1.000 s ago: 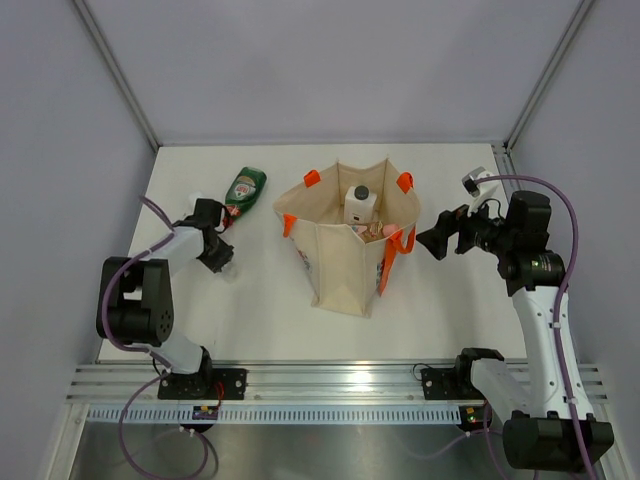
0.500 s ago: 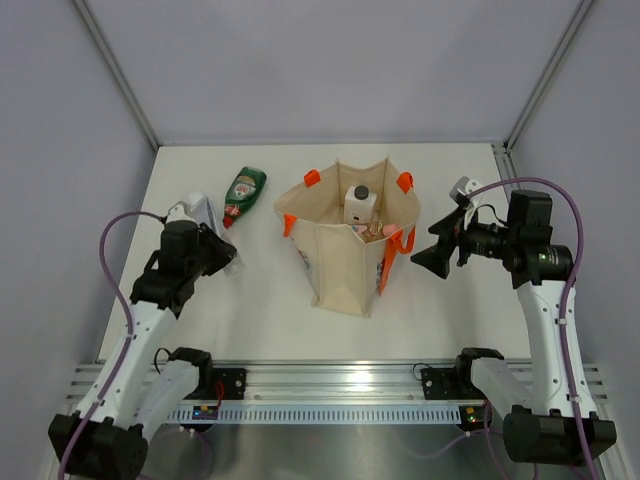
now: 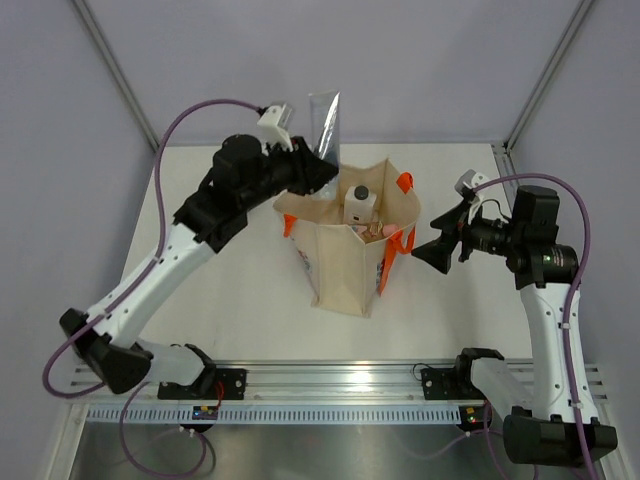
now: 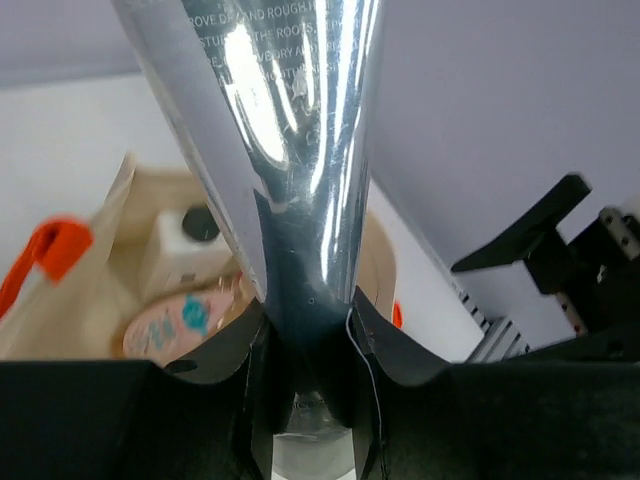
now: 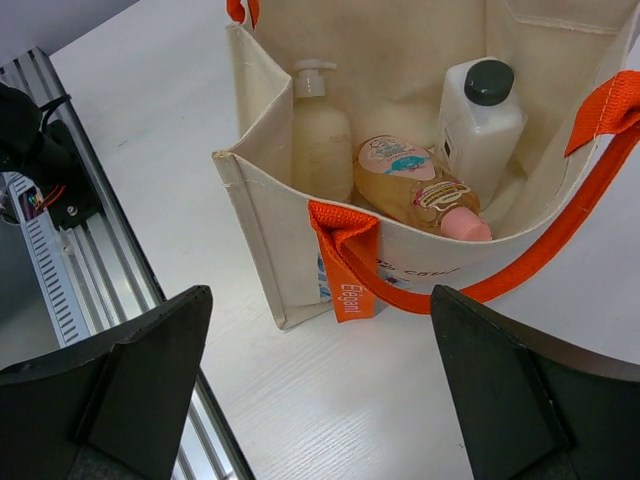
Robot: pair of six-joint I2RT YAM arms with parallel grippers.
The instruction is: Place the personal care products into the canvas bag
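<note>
Canvas bag (image 3: 340, 270): upright mid-surface (image 3: 250, 300); white bottle (image 3: 359, 205) inside
Tube (image 3: 325, 120): silvery, held high by bag's far left corner
Left jaws: clamped on tube's narrow end
Right jaws: spread wide, empty, just right of bag
Left wrist: tube (image 4: 300, 150) pinched between fingers (image 4: 215, 350); bag (image 4: 60, 300) below, pink bottle (image 4: 185, 320) in it
Right wrist: pump bottle (image 5: 320, 130), pink bottle (image 5: 415, 190), white bottle (image 5: 480, 120) inside bag (image 5: 270, 250); jaws wide

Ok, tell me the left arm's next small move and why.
Probably open the left gripper over the open canvas bag: it is shut on the tube, held near the bag's far-left rim, so releasing now might miss.
</note>
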